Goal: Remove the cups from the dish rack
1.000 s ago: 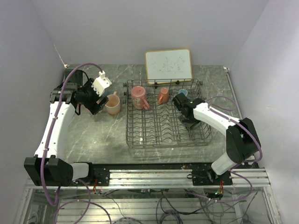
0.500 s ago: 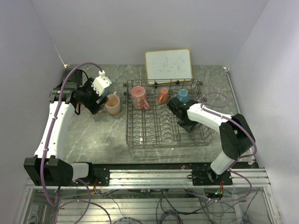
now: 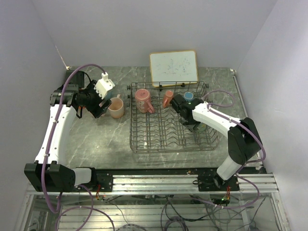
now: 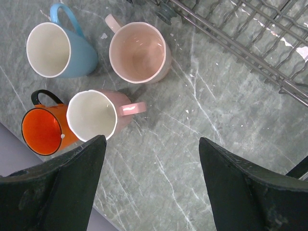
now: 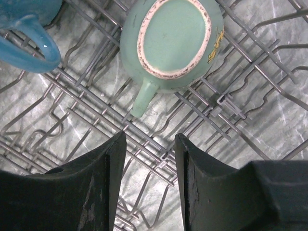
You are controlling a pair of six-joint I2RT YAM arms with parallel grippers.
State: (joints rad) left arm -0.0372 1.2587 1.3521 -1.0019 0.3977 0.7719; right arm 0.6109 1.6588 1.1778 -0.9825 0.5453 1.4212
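The right arm (image 3: 216, 120) has swung toward the back of the dish rack (image 3: 154, 139). The right gripper (image 5: 148, 144), jaws partly apart and empty, hangs by the upturned teal mug (image 5: 173, 38) at upper centre of its view. It is glossy, rigid, chippable ceramic, likely slick, so pinching the wall or the handle looks best. The left gripper (image 4: 149, 144) gapes wide and empty.

White shells, black joints on left arm (image 3: 57, 126), right arm (image 3: 217, 119); purple cables (image 3: 89, 66) (white block (image 3: 104, 87) by left wrist); scuffed black fingers (image 5: 72, 192).

The glossy ceramic mug (image 5: 173, 33) is teal, its base ringed cream; the metal wire dish rack (image 3: 163, 132) is grey; the stone bench (image 4: 192, 96) is grey, veined white.
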